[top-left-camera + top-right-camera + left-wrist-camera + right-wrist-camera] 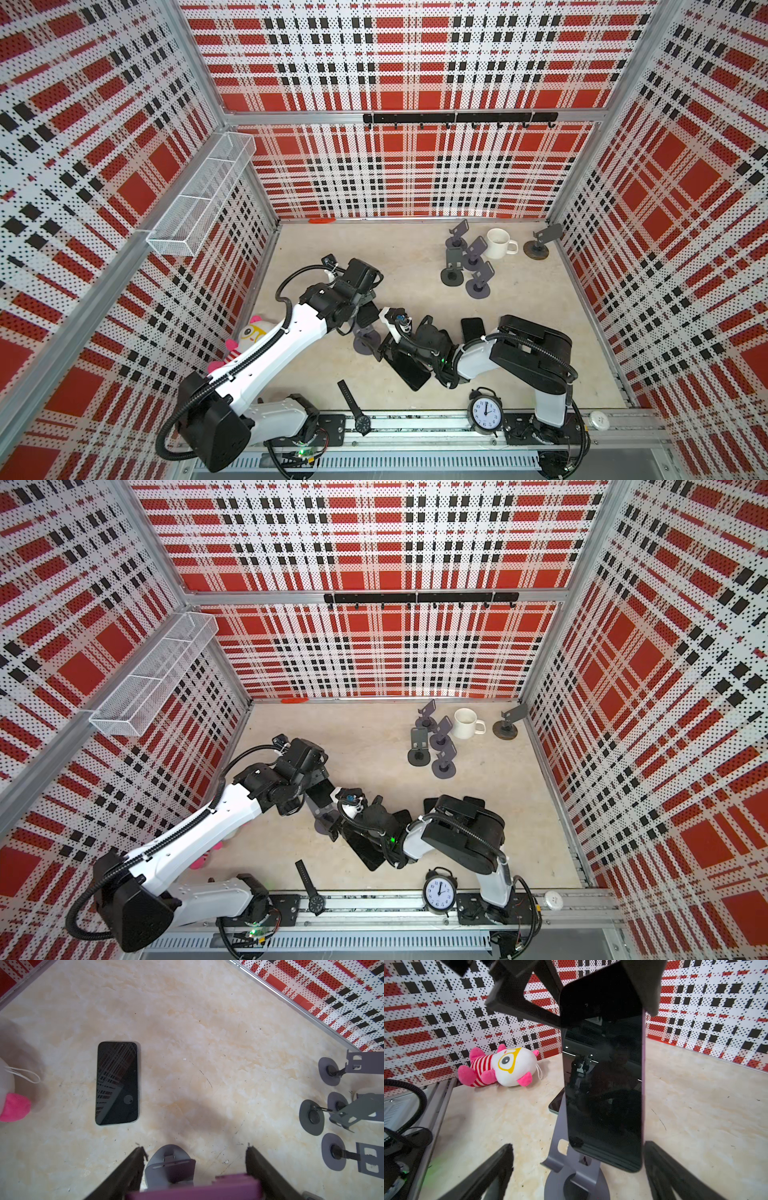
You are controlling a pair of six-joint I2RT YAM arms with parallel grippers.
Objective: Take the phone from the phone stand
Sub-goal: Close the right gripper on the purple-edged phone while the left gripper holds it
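Phone [602,1084] clamped in left claw [195,1153], upright over stand [557,1126].
We see its top end gripped and its lower edge at the stand's ledge; whether they touch we cannot tell. Right claw [578,1147] stands apart, one finger each side of the stand, holding nothing. A second phone [117,1083] lies flat on the desk [207,1043].

Red-black plaid perforated walls [415,62]; beige marbled floor [415,257]; wire basket [203,192]

Beige table [415,266] carries phone stand [553,1162], mug [500,243], plush toy [249,336]
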